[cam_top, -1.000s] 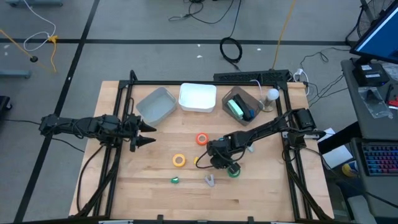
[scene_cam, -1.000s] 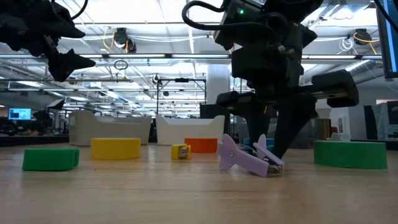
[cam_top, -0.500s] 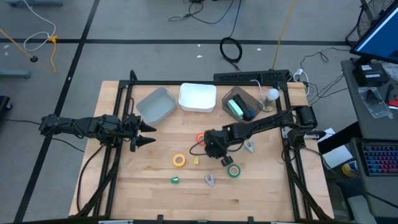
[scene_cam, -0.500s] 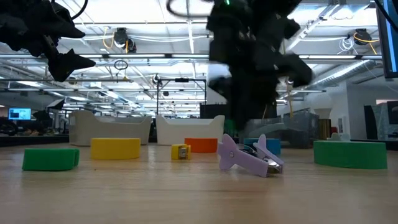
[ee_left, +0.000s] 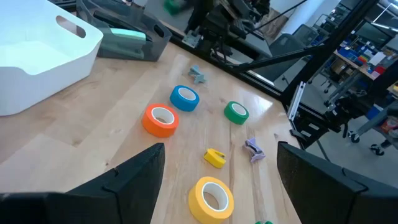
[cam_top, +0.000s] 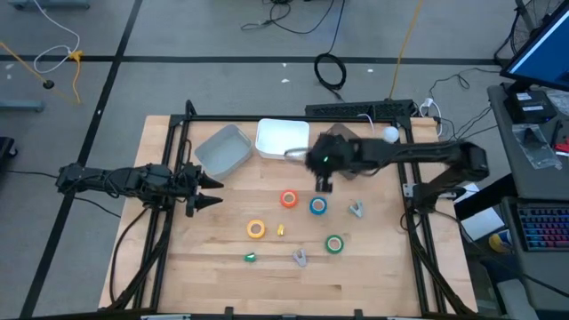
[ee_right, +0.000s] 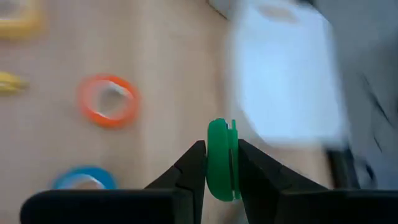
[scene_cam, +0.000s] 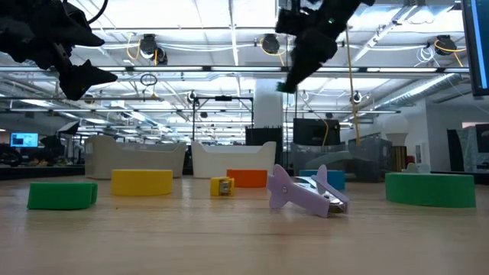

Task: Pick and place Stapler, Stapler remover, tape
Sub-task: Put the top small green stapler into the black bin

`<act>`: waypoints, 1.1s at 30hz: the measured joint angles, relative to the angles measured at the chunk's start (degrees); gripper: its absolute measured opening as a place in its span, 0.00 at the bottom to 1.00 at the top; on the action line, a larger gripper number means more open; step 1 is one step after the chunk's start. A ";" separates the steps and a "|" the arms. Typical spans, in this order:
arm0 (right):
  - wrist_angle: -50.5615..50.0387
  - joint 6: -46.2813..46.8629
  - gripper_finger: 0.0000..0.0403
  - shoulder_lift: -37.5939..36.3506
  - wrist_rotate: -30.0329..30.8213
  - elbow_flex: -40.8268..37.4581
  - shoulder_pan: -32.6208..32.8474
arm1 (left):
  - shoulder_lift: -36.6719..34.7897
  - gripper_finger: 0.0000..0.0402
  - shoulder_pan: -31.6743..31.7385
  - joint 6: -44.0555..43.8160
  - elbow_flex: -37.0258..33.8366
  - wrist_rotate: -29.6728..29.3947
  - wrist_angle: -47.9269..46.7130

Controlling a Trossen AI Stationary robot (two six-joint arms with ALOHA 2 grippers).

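My right gripper hangs high over the table's far middle, shut on a small green piece. Tape rolls lie flat on the wood: orange, blue, yellow and green. A purple staple remover lies near the front and a grey-blue one to the right. A teal stapler lies in the dark bin. My left gripper waits open at the table's left, above the wood. My right gripper pinches the green piece between its two fingers, one finger on each flat face. The piece stands on edge and sticks out past the fingertips. It is lifted clear, high above the table, and the fingers slant down toward the left.
A grey bin and a white bin stand beside the dark bin along the far edge. A small yellow piece and a small green piece lie on the wood. Black frame rails run along both sides.
My right gripper has risen from the table beside the green tape roll and gone toward the far edge, turning as it went. It now hangs near the bins with the green piece lifted clear. The blue roll and the grey-blue remover, hidden under the arm before, now show.
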 joint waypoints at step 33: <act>-3.36 23.42 0.17 -4.48 0.82 -22.03 -22.42 | 0.00 0.77 0.01 0.00 0.00 0.04 -0.02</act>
